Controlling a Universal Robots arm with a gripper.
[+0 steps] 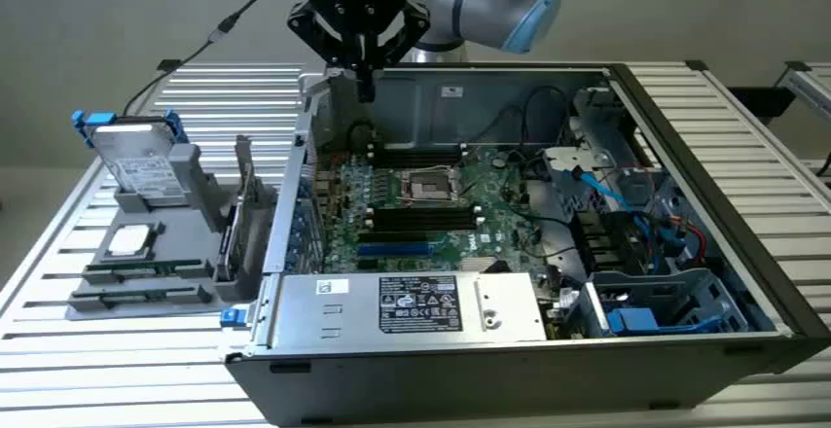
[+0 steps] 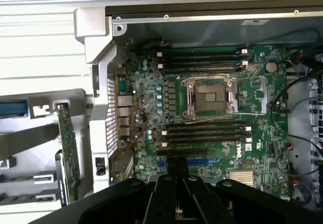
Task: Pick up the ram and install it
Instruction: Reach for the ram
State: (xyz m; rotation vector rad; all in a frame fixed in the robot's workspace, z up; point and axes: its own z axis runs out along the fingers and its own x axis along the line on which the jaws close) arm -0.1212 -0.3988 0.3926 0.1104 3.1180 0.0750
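My gripper [image 1: 365, 86] hangs shut and empty over the far left corner of the open computer case [image 1: 727, 253], above the motherboard [image 1: 429, 204]. In the wrist view its fingers [image 2: 176, 166] are pressed together over the board's lower edge, near a blue slot [image 2: 199, 162]. Black memory slots [image 2: 202, 62] lie on either side of the CPU socket [image 2: 211, 97]. The ram [image 1: 143, 296] looks like a long dark green stick lying in the grey holder [image 1: 97, 311] at the exterior view's left, well away from the gripper.
The grey holder also carries an upright hard drive [image 1: 136, 160], a CPU chip [image 1: 130, 241] and a tall green card [image 2: 68, 148] next to the case wall. A power supply [image 1: 415, 306] fills the case's near side, with cables and blue drive bays [image 1: 649, 302] at the exterior view's right.
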